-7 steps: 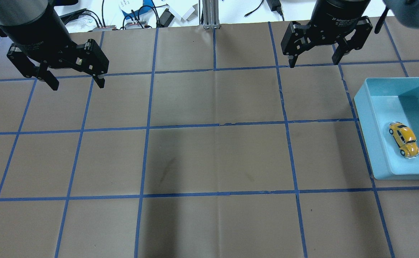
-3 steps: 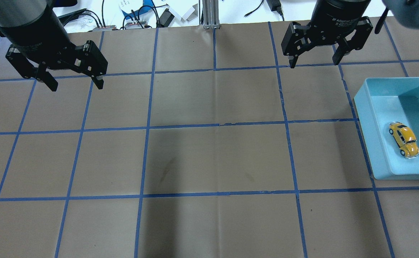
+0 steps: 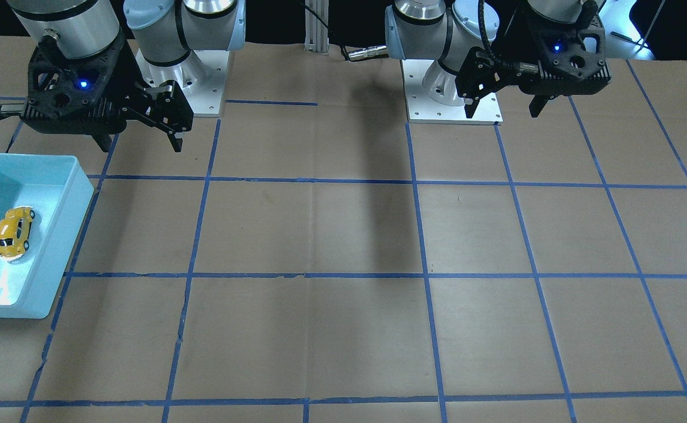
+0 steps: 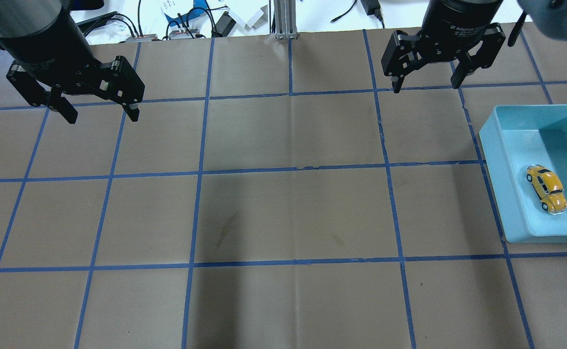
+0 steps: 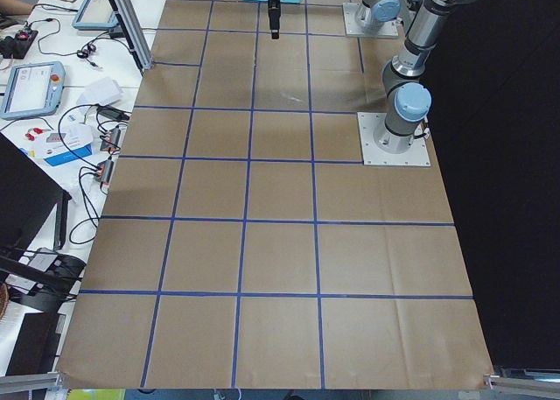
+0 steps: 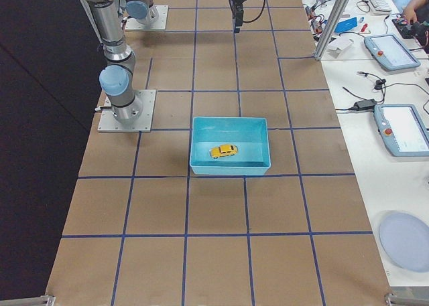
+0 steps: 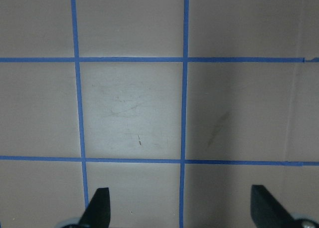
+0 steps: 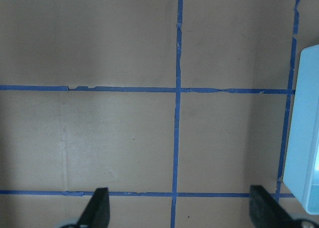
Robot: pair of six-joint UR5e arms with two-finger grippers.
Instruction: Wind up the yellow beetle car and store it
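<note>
— What's nearest in the overhead view?
— A table (image 4: pixel 283 213) covered in brown paper and gridded with blue tape (image 4: pixel 198 172). At 3 o'clock the yellow beetle car (image 4: pixel 547 188) sits on its wheels inside a teal bin (image 4: pixel 511 145). The picture's edge cuts the bin off there, but the right-side view shows it whole.
— And the wrist cameras?
— The left one sees only grid. The right one catches the bin's rim at 3 o'clock, not the car.
— Farther back?
— The left tool (image 4: pixel 103 116) is at 10 o'clock and the right tool (image 4: pixel 426 87) at 1 o'clock. Both are spread wide, holding nothing. The side view adds control pendants (image 6: pixel 401 128) on a white side table (image 6: pixel 382 185).
— Changes since a second ago?
— The left tool has barely moved. The car hasn't moved.
</note>
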